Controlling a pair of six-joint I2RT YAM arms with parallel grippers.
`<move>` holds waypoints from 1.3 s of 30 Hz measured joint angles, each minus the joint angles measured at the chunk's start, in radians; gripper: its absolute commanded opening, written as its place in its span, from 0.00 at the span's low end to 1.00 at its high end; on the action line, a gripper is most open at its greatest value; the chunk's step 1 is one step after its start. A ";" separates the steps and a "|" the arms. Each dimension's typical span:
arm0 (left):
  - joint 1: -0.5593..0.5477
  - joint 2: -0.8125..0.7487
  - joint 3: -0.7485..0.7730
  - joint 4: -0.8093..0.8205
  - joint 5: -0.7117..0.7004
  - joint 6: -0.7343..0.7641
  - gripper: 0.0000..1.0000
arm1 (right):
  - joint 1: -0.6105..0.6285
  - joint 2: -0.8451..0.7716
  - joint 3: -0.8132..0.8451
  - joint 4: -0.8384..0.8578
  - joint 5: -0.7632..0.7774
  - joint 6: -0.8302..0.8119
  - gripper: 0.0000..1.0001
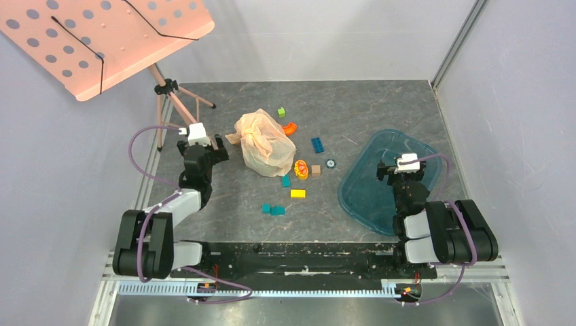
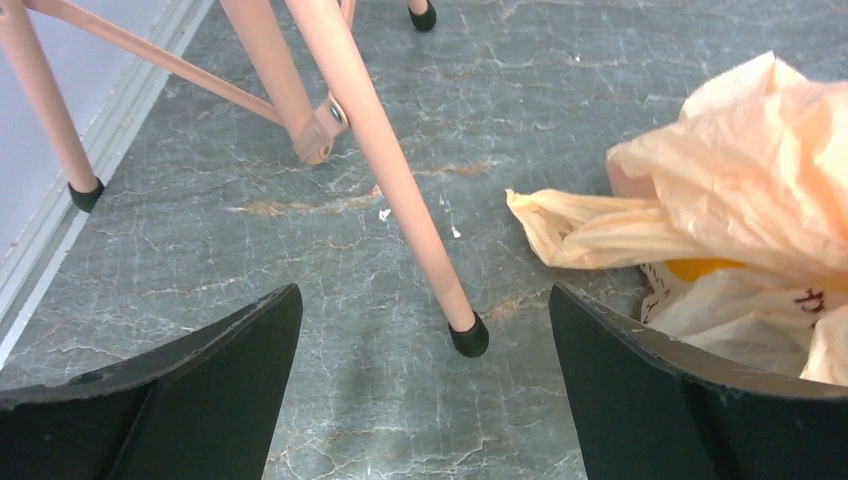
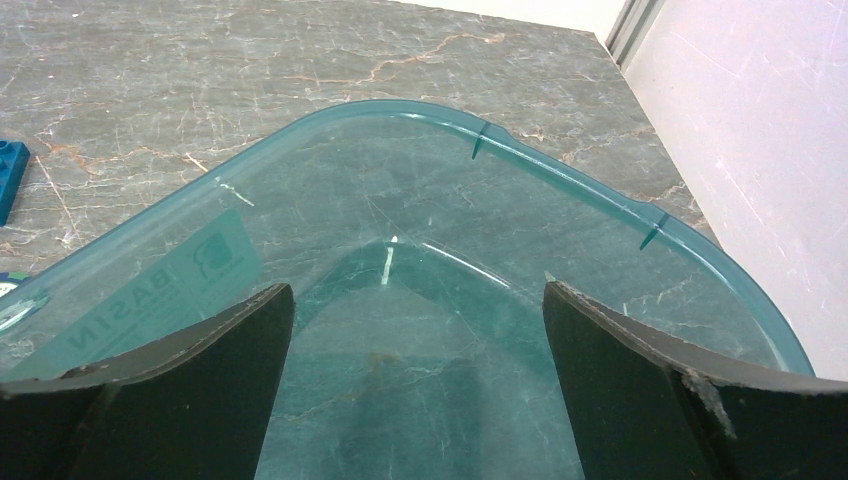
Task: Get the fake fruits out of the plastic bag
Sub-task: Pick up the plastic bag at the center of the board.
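Large crinkly translucent peach-beige plastic bag lies bunched mid-counter, with small coloured building blocks scattered to its right. Fake fruits not plainly visible. Only a yellow patch shows under a fold in the left wrist view, probably one of them inside the bag. Judged: nothing taken out yet

Left end effector spread fully, holding nothing, low over the grey marbled counter. A slim peach tripod leg of the music stand stands between its fingers, and the bag is just to the right. Right end effector equally wide and empty, over the teal transparent plastic tray, well apart from the bag

Step in hand: left approach to the bag. To do it well:
- swing right to clear the tripod leg before descending
- pinch a handle or top fold, not the bulge, so the film lifts without trapping a fruit
- bring the right arm across to open the mouth

Risk: thin film slips, or the whole bag drags along
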 measured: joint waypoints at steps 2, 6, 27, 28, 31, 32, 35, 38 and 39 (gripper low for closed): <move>-0.036 -0.034 -0.005 -0.041 -0.047 -0.006 1.00 | 0.000 0.000 0.000 0.000 0.000 0.000 0.98; -0.140 -0.127 -0.033 -0.119 -0.166 -0.006 1.00 | 0.000 0.000 0.000 0.000 0.000 0.000 0.98; -0.346 -0.220 0.049 -0.347 -0.139 -0.220 1.00 | 0.000 0.000 0.000 0.000 0.000 0.000 0.98; -0.346 -0.209 0.052 -0.339 -0.123 -0.223 1.00 | 0.000 0.000 0.000 0.000 0.000 0.000 0.98; -0.346 -0.171 0.066 -0.312 -0.081 -0.227 1.00 | 0.000 0.000 0.000 0.000 0.000 0.000 0.98; -0.346 -0.163 0.069 -0.304 -0.070 -0.227 1.00 | 0.000 0.000 0.000 0.000 0.000 0.000 0.98; -0.339 -0.132 0.089 -0.276 -0.034 -0.227 0.99 | 0.000 0.000 0.000 0.000 0.000 0.000 0.98; -0.315 -0.101 0.108 -0.251 0.013 -0.235 0.98 | 0.000 0.000 0.000 0.000 0.000 0.000 0.98; -0.303 -0.092 0.111 -0.241 0.029 -0.243 0.98 | 0.000 0.000 0.000 0.000 0.000 0.000 0.98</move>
